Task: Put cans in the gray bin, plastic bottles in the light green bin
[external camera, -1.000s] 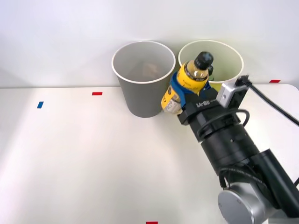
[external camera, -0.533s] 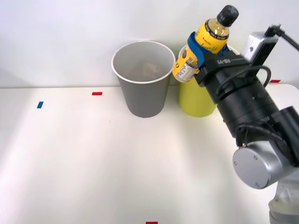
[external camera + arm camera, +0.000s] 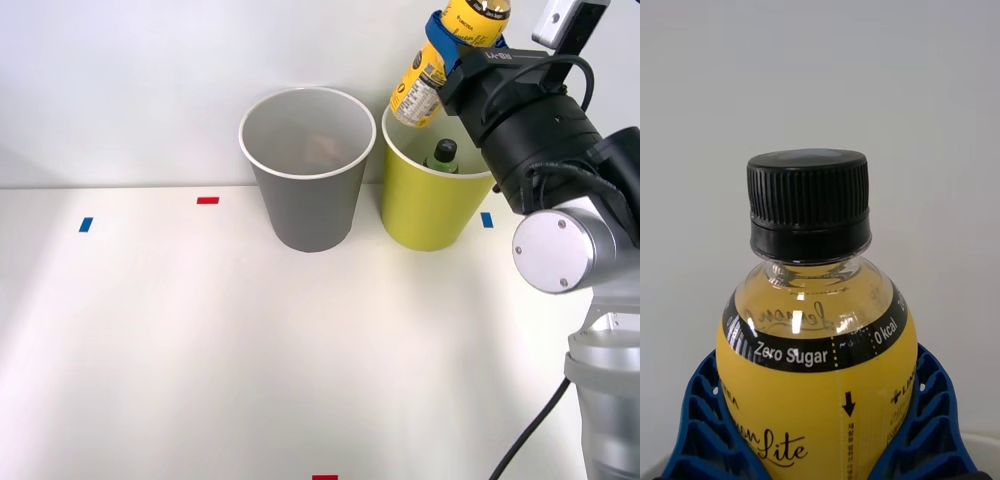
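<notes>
Yellow bottle clamped in right gripper, arm raised above light green bin.

A white table carries two bins at its far edge: the gray bin left, the light green bin just beside it on the right, perhaps touching. Small red and blue tape marks dot the surface.

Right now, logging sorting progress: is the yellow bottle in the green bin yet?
Not yet. The yellow bottle is held tilted in the claw, up above the green bin, where another black-capped bottle already sits.
</notes>
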Controlling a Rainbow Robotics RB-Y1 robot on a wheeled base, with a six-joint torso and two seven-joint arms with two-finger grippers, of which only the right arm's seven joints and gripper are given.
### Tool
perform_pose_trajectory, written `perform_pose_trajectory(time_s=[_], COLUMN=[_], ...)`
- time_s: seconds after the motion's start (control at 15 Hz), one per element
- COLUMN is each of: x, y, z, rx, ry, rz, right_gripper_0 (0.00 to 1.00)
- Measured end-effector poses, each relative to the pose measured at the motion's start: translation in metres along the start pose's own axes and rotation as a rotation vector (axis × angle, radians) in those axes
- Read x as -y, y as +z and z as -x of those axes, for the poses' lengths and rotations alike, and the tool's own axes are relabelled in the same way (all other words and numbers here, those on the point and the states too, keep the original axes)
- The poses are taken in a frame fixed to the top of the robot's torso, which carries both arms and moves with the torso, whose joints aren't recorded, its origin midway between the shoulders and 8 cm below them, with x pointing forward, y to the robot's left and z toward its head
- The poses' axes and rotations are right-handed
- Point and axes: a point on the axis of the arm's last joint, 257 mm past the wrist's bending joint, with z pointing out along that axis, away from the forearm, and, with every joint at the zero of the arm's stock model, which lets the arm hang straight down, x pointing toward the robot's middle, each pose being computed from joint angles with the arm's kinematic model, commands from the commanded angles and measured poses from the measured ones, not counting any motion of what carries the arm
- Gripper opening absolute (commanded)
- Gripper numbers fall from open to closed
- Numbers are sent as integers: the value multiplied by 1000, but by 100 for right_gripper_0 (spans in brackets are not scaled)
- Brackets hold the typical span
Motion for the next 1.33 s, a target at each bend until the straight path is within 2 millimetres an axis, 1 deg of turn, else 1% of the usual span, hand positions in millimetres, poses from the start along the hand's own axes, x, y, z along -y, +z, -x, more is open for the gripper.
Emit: perform_pose_trajectory(time_s=[0.2,0.4,0.67,0.73,0.8,0.93,1.33], x=[19,33,47,47,47,46,39], y=[20,38,52,53,53,53,52], z=[-9,-21,-32,-32,-32,-32,-32], rx=[-23,-54,-71,-66,-66,-66,-47], ry=[-29,-72,-118,-127,-131,-133,-144], rz=[-31,-56,-80,-81,-80,-79,-56], right_gripper_0=[0,0,0,3,30,99,100])
